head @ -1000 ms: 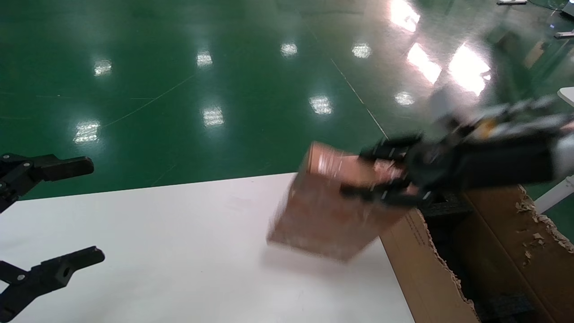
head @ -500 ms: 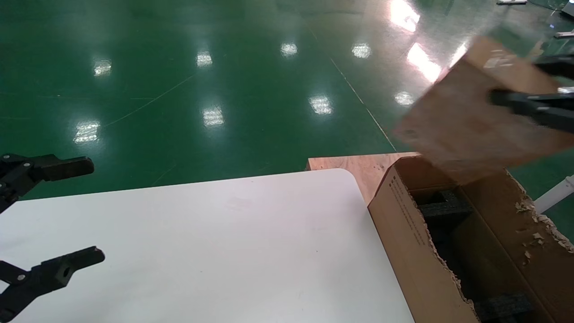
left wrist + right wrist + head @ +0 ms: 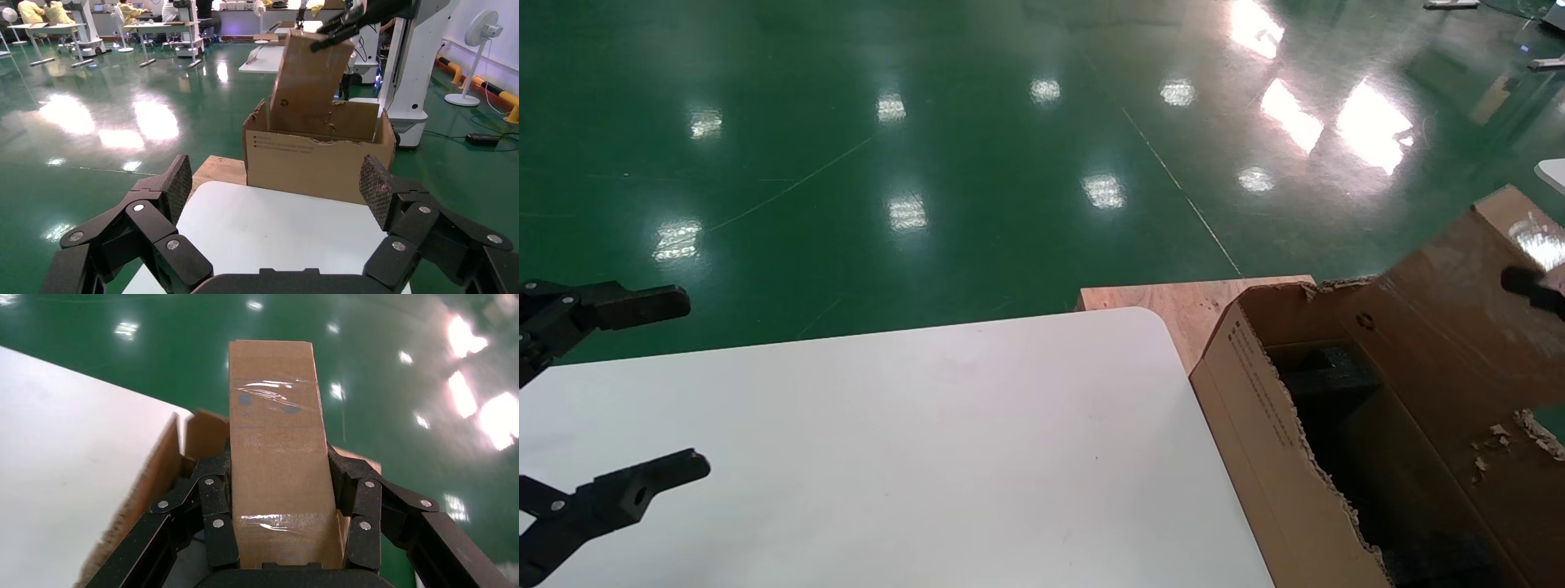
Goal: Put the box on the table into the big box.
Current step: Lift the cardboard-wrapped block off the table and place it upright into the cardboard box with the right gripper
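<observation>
My right gripper (image 3: 278, 478) is shut on the small taped brown box (image 3: 275, 435), one finger on each long side. In the head view the box (image 3: 1442, 302) hangs tilted at the far right, its lower end inside the far end of the big box (image 3: 1254, 408). Only one right fingertip (image 3: 1531, 287) shows there. The left wrist view shows the box (image 3: 306, 79) standing up out of the big box (image 3: 318, 162). Black foam (image 3: 1324, 377) lies inside the big box. My left gripper (image 3: 609, 392) is open and empty over the left edge of the white table (image 3: 887, 449).
A light-brown plywood board (image 3: 1173, 302) lies under the big box, beyond the table's far right corner. The big box has ragged torn rims (image 3: 1344, 498). A green glossy floor lies beyond. Other tables, robots and a fan (image 3: 480, 37) stand far off.
My right gripper has carried the small box up off the table's right side, out to the right, then down into the big box's far end. The left arm has not moved.
</observation>
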Tool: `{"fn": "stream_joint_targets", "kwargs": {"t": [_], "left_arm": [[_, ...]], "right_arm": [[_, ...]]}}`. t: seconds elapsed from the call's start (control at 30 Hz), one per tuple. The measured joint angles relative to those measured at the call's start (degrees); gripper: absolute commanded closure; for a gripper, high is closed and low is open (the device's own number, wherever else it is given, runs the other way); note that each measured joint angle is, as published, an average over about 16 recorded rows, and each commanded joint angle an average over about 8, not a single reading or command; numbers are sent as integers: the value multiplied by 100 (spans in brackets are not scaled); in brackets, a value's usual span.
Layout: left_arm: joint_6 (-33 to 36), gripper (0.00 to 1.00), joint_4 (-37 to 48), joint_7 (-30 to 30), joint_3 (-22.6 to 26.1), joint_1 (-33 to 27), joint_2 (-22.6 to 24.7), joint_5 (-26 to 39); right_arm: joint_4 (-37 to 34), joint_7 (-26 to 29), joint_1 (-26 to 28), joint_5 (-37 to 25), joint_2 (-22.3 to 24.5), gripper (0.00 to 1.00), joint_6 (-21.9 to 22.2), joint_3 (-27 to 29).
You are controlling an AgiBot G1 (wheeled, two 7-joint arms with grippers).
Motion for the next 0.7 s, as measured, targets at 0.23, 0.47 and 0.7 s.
{"fn": "stream_joint_targets", "kwargs": {"t": [0.23,0.47,0.7], "left_arm": [[0,0,0,0,0,0,0,0],[0,0,0,0,0,0,0,0],[0,0,0,0,0,0,0,0]], "right_arm": [[-83,-271,333,460,249,100,918,-1216],[-185,-498,715,825,367,100,1509,-2164],[-310,-691,988,1018,389,100,1740,-2724]]}}
